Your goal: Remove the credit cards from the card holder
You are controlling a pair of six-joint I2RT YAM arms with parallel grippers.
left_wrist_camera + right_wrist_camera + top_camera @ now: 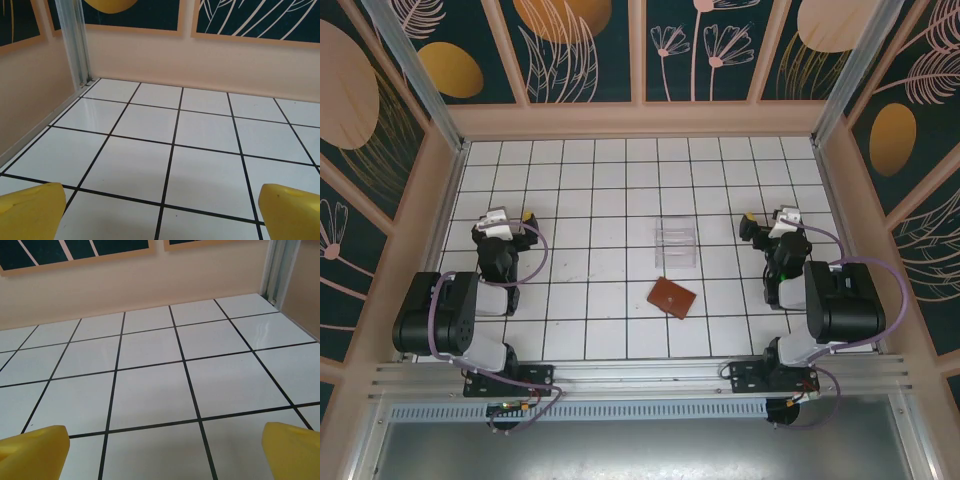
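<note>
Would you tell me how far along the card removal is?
Nothing looks done: the card holder lies folded shut on the tiled table. Nothing is in hand: the left gripper and right gripper stand open, away from it. Opening it and pulling out the cards remain.

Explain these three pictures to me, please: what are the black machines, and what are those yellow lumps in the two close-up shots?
The black machines are two robot arms bolted at the near edge of a white tiled table: the left arm and the right arm. The wide picture is taken from above and behind them. The other two pictures come from a small camera on each wrist, looking forward across the tiles. The yellow lumps are the fingertips of each arm's grasping part: the left claw and the right claw. Both claws stand wide open and hold nothing. On the table, between the arms, lies a reddish-brown card holder, folded shut. Just beyond it, apart from it, sits a clear plastic tray.
</note>
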